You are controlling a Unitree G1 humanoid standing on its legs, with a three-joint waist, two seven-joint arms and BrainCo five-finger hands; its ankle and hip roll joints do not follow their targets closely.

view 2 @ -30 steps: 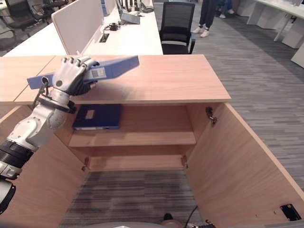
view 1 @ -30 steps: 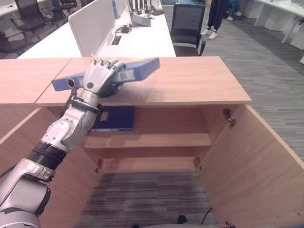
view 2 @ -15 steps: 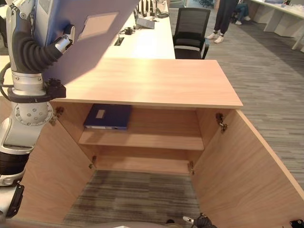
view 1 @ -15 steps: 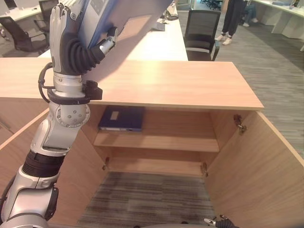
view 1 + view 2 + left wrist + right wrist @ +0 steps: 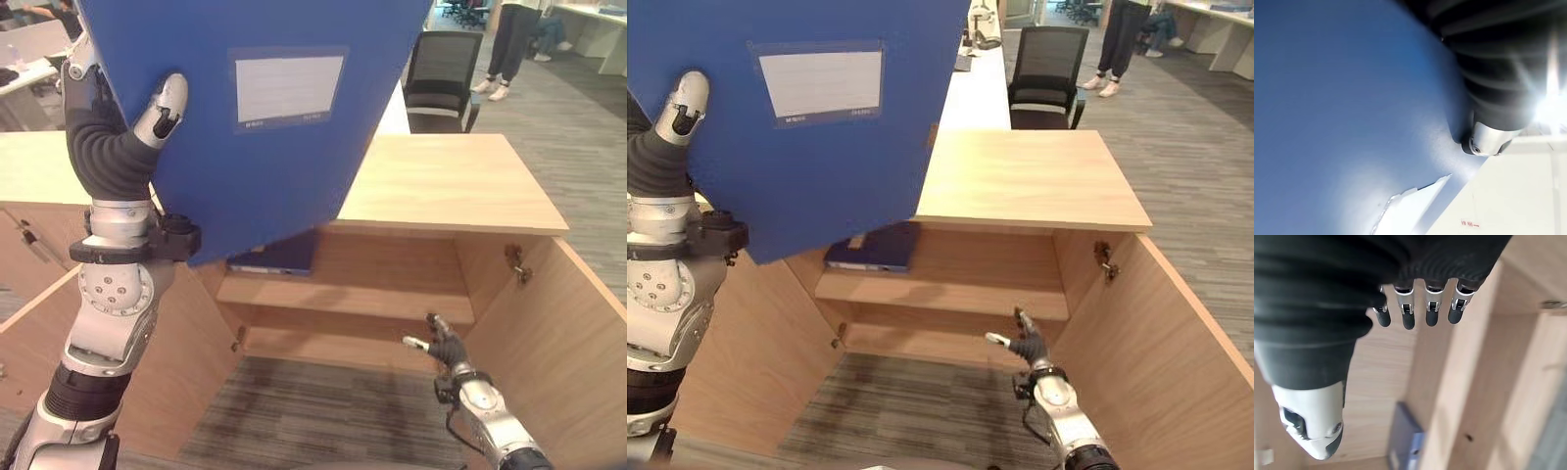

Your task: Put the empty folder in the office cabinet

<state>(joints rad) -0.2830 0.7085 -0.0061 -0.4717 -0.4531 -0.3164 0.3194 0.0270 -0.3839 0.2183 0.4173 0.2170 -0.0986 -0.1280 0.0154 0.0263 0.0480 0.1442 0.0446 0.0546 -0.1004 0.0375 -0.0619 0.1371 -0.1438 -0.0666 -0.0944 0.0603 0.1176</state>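
Observation:
My left hand [image 5: 132, 147] holds a large blue folder [image 5: 274, 127] with a white label high in front of me, above the cabinet's left side. Its thumb [image 5: 165, 101] presses on the folder's front, and the other fingers are hidden behind it. In the left wrist view the folder's blue face [image 5: 1342, 98] lies against the thumb [image 5: 1488, 142]. The wooden office cabinet [image 5: 451, 181] stands open below. My right hand [image 5: 1024, 345] hangs open and empty low in front of the lower shelf, its fingers [image 5: 1418, 313] straight.
A second blue folder [image 5: 872, 250] lies flat on the left of the upper shelf [image 5: 392, 294]. Both cabinet doors [image 5: 578, 362] are swung wide. Behind the cabinet are a white desk [image 5: 970, 88], a black office chair [image 5: 436, 73] and a standing person [image 5: 509, 49].
My left hand has lifted the blue folder off the cabinet top and raised it upright close to my head. The right hand has come into view low by the cabinet. The camera has shifted.

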